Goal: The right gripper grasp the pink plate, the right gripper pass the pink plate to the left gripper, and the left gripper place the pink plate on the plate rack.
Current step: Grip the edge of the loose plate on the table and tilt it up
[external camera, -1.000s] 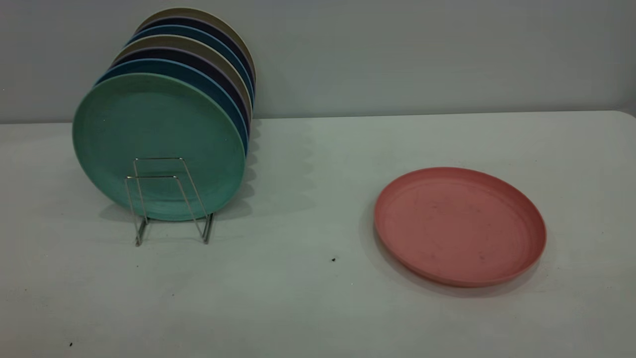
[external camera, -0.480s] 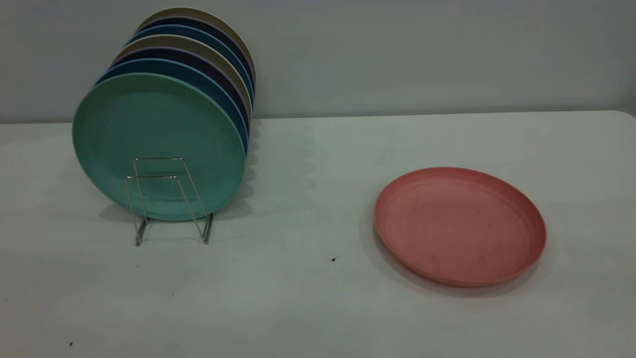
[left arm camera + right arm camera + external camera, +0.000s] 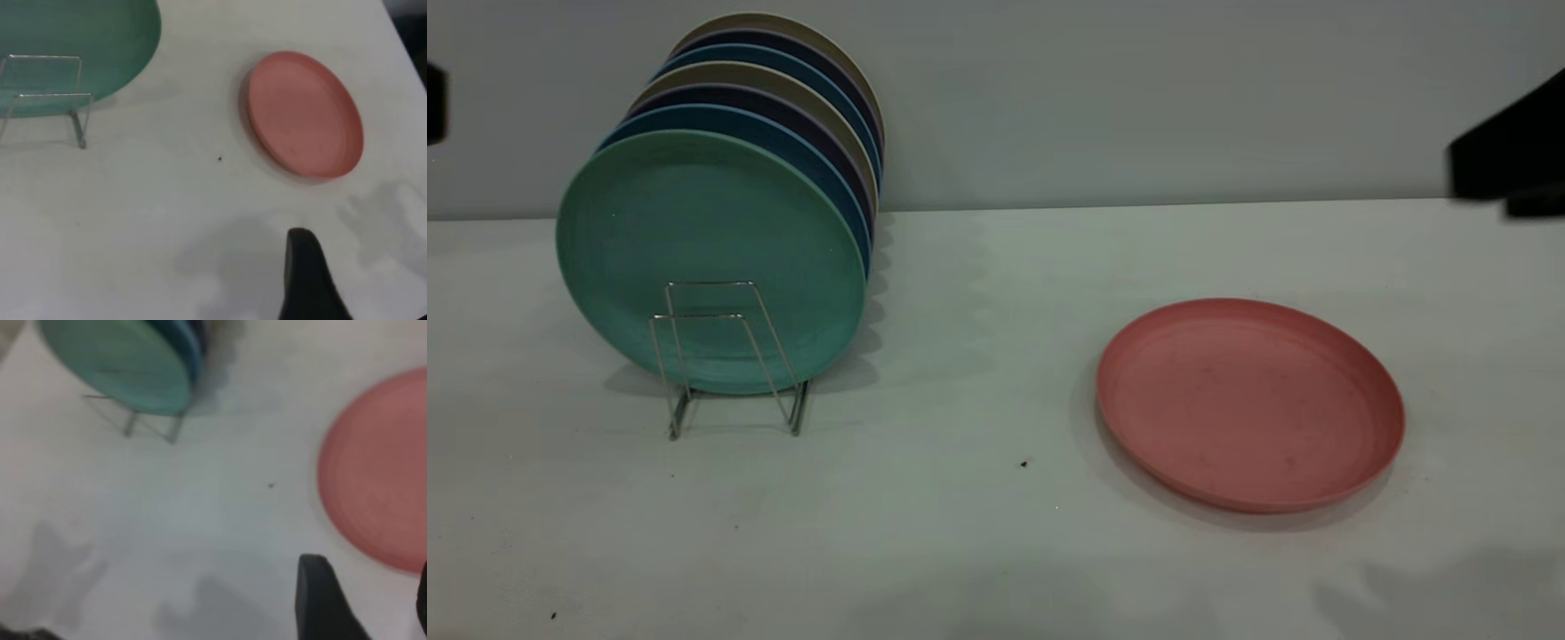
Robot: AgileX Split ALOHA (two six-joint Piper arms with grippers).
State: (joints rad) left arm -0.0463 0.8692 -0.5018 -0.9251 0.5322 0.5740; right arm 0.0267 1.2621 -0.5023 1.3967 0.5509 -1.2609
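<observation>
The round salmon-pink matte plastic plate (image 3: 1250, 404) lies flat, face up, on the right half of the pale grey table (image 3: 960, 533). Nothing touches it. Its low raised rim is free all round, and faint scuffs mark its inner surface.

Well apart from it, on the left half of the table, stands the thin silver wire plate rack (image 3: 694, 316) with upright trapezoid loops. The two nearest loops are unoccupied. Directly behind them a round teal-green plate (image 3: 711, 222) stands on edge, and a row of further blue, dark and beige plates (image 3: 800, 98) stands behind it in the same way. A small dark speck (image 3: 1024, 463) sits on the table between rack and pink plate.

In the exterior view the right arm (image 3: 1507, 169) shows as a dark shape at the right edge, above and beyond the pink plate. The left arm (image 3: 434, 102) shows as a dark patch at the left edge, level with the racked plates.

The right gripper (image 3: 373, 610) hangs above the bare table just beside the pink plate's edge, its jaws part open and holding nothing.

Only one dark part of the left gripper (image 3: 305, 273) shows. It is over the bare table, with the pink plate and the rack both farther off, and whether it is wide or narrow cannot be told.
</observation>
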